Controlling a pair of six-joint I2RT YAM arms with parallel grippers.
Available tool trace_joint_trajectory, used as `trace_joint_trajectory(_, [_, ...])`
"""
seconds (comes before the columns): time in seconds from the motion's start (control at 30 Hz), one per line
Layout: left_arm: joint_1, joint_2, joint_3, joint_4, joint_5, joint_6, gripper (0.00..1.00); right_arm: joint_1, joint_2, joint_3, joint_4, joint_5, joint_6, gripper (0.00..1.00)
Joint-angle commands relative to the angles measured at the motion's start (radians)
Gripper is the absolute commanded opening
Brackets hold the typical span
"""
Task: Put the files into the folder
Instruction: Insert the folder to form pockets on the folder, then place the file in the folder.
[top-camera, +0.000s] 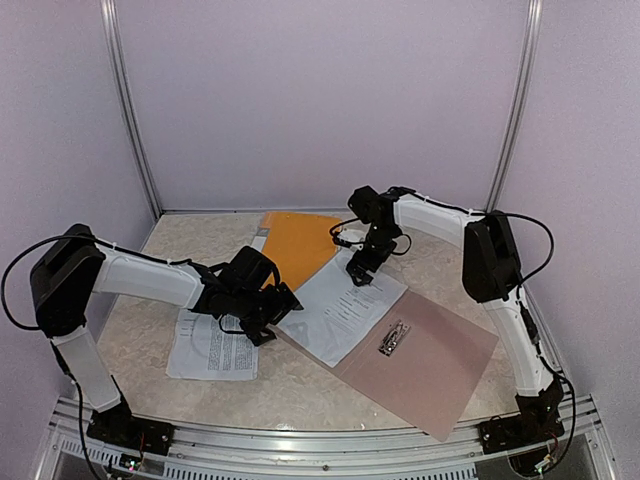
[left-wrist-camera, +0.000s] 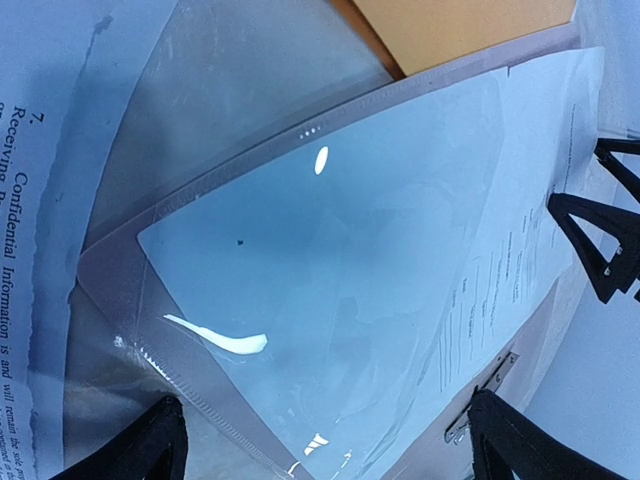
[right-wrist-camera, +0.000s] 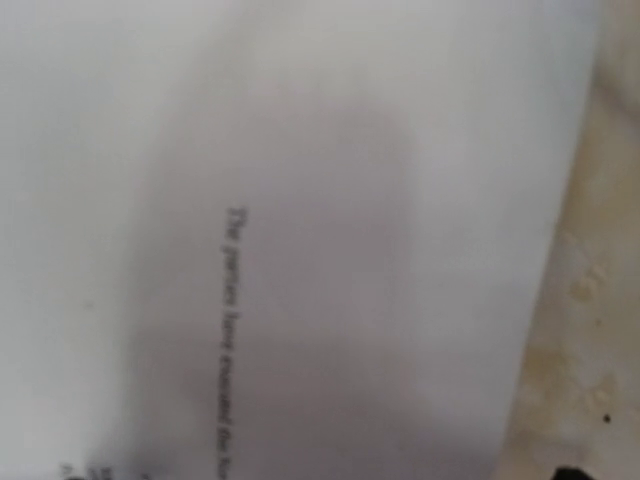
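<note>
**Q:** Where do the files sit?

**A:** I log two lots. One thin white sheet with small black print lies on the left half of the open taupe card folder, left of the folder's silver metal clip. A second white set, printed in denser blocks, lies flat on the marbled beige tabletop at the near left, beside the folder's left edge.

**Q:** How does the paper look close up?

**A:** From my left wrist, the set beside the folder shows a line beginning "7. Confidential Information". The sheet on the folder carries short lines, and part of it shows through a glossy clear layer that throws back glare. My right wrist view is blurred: white paper and one grey line of type.

**Q:** Claws?

**A:** Left claw is wide, with nothing between its fingers, over the folder's left edge. Right claw points down at the far edge of the sheet with its fingers spread. It grips nothing I can see, and I cannot tell whether it touches the sheet. A flat orange cover lies on the far side of the folder.
</note>
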Motion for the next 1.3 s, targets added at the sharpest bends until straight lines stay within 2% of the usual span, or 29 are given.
trace_joint_trajectory(0.0, [0.01, 0.031, -0.055, -0.15, -0.04, 0.006, 0.94, -0.007, 0.016, 0.029, 0.019, -0.09, -0.004, 0.99])
trace_joint_trajectory(0.43, [0.01, 0.03, -0.056, -0.153, -0.038, 0.006, 0.94, -0.004, 0.033, 0.01, 0.062, -0.153, -0.011, 0.97])
trace_joint_trajectory(1.0, [0.011, 0.032, -0.055, -0.152, -0.037, 0.007, 0.94, 0.065, -0.017, -0.078, 0.066, -0.017, -0.05, 0.93])
trace_joint_trajectory(1.27, [0.016, 0.034, -0.05, -0.153, -0.037, 0.012, 0.94, 0.08, -0.042, -0.097, 0.061, -0.024, -0.062, 0.93])
